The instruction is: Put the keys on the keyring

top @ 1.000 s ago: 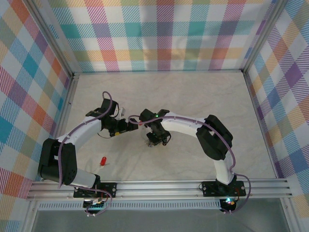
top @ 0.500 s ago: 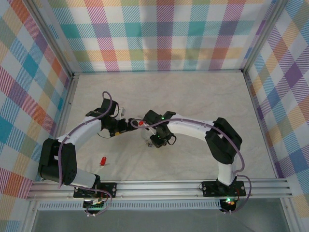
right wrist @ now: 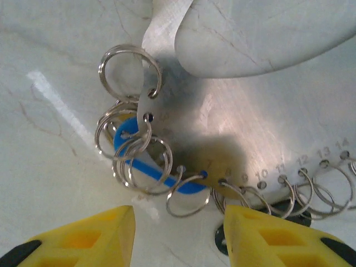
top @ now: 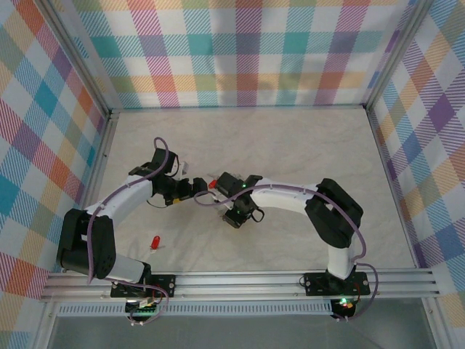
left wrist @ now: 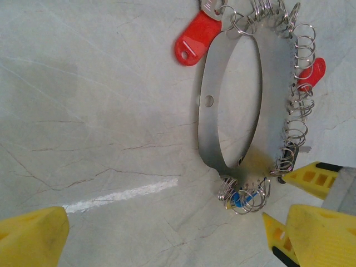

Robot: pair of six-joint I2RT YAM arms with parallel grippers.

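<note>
Keyring [left wrist: 207,133], a flat silvery band bent into a long oval, lying on the pale marbled table [top: 290,145], left of centre, between the two grippers. Strung along one long side with many small wire rings [left wrist: 297,119] through a row of numbered holes. Red key [left wrist: 194,38] hanging off a ring at one end of the band, resting on the table just beside it. Second red key [left wrist: 310,72] tucked among the rings on the ringed side, half hidden. Blue key [right wrist: 125,147] at the other end, caught in a bunch of overlapping rings. Third red key [top: 155,242] loose on the table, well apart from the band, near and left, close to the left arm's base.

Left gripper [left wrist: 165,217] hovering over the band, yellow fingers spread wide, nothing between them but bare table. Right gripper [right wrist: 179,219] low over the blue-key end, jaws parted, pinching nothing; one wire ring lying just beyond the gap between the yellow fingers, blue key a little farther on. Fingertip [left wrist: 308,178] of the right gripper seen from the left wrist, just beside the ring bunch; touching or not, cannot tell.
</note>
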